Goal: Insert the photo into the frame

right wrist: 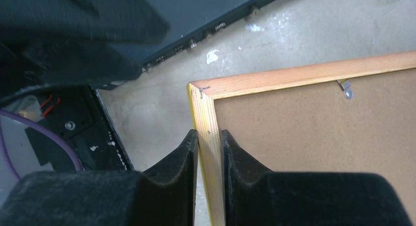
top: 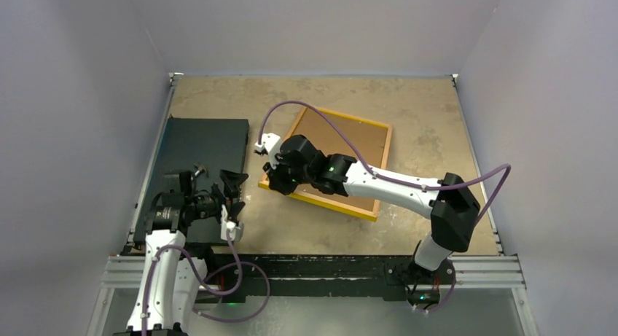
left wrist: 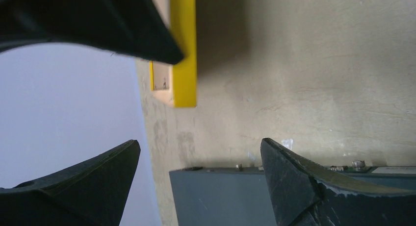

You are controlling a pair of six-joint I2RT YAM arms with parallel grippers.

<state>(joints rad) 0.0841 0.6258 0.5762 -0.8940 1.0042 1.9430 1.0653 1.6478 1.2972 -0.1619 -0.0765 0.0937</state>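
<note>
The frame [top: 351, 211] is held back-up above the table, its yellow border around a brown backing board [top: 342, 143]. My right gripper [top: 271, 177] is shut on the frame's front rail near the near-left corner. In the right wrist view the fingers [right wrist: 189, 152] pinch the bare wood rail [right wrist: 208, 113] from both sides. My left gripper [top: 237, 201] hangs open and empty to the left of that corner, over the right edge of the black board [top: 197, 143]. Its wrist view shows the frame's yellow corner [left wrist: 184, 64] ahead. The photo is out of view.
The black flat board [left wrist: 221, 196] lies along the table's left side, with small screws on its edge [right wrist: 206, 32]. A metal clip [right wrist: 346, 87] sits on the backing board [right wrist: 314, 138]. Walls close in the table on three sides.
</note>
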